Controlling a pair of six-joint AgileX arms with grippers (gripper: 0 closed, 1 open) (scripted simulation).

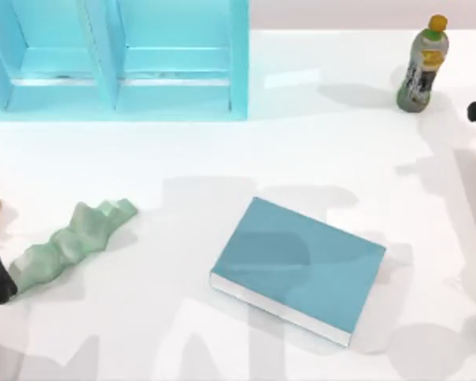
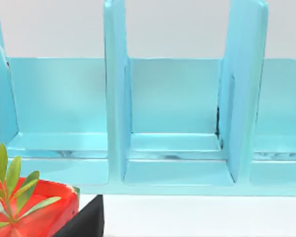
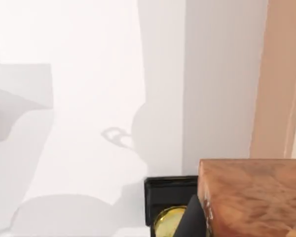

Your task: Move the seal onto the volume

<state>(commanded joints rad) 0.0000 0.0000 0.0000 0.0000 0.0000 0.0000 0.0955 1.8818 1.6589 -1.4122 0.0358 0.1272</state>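
Teal volume (image 1: 301,262), bare table (image 1: 182,182) around

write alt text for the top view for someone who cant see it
A teal-blue book lies flat and angled near the middle of a white table, with nothing on its cover. A pale green jagged piece lies toward the left, a turquoise shelf unit stands at the back left, and an orange-capped bottle stands at the back right.
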